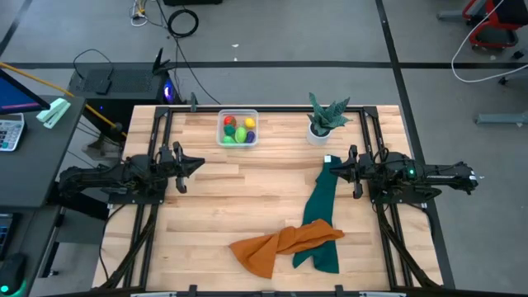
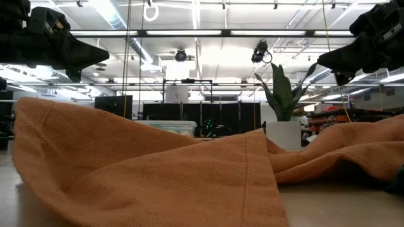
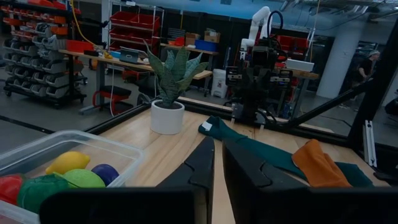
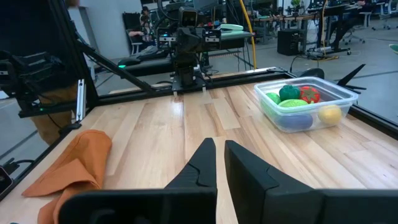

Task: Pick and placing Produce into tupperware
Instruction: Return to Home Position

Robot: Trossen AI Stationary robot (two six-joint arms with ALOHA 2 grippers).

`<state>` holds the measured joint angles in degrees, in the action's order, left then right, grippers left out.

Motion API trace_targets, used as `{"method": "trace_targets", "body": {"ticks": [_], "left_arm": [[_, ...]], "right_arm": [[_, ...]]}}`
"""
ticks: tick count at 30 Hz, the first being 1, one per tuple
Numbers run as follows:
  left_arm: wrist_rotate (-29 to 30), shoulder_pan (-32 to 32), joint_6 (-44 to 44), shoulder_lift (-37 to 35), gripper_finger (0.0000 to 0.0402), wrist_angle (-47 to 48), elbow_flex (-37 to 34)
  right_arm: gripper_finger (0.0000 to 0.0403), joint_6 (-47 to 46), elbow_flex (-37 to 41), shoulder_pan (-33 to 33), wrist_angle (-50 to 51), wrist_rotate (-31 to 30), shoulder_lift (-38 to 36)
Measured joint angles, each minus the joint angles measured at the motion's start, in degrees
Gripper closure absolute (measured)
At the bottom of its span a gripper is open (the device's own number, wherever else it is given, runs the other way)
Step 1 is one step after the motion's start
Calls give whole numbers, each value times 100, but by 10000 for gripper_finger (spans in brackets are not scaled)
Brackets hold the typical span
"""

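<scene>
**Produce in the tupperware, both grippers empty**

The tupperware (image 1: 220, 124) is seen at the back edge of the table (image 1: 239, 190), between the two arms and to the left of a potted plant (image 1: 326, 120). The produce (image 1: 238, 130) is piled inside it. Through the clear wall, in the right wrist view, a dark green piece (image 4: 289, 92), a red piece (image 4: 309, 94), a yellow piece (image 4: 329, 114) and a purple piece (image 4: 298, 122) are made out, with light green among them.

The left gripper (image 1: 198, 162) is held above the table's left side, pointed toward the middle and well apart from the tupperware. Its fingers (image 3: 202, 168) are drawn almost together, with only a thin slit between them, and nothing is gripped. The right gripper (image 1: 332, 171) is held opposite, above the upper end of a green cloth (image 1: 320, 206), and is likewise pinched close on nothing. An orange cloth (image 1: 276, 245) is laid across the green cloth near the front edge.
</scene>
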<state>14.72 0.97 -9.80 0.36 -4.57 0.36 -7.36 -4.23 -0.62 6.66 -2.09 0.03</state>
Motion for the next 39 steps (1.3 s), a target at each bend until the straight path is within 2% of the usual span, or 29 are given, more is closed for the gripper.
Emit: {"method": "trace_targets", "body": {"ticks": [9,19,30,39], "left_arm": [[1,-1,0,0,374,0,0],[2,0,0,0,361,-1,0],[0,-2,0,0,376,1,0],[0,0,1,-2,364,0,2]], "right_arm": [[402,0,0,0,0,1,-1],[402,1,0,-1,0,0,-1],[402,1,0,1,0,0,-1],[402,0,0,0,0,0,-1]]}}
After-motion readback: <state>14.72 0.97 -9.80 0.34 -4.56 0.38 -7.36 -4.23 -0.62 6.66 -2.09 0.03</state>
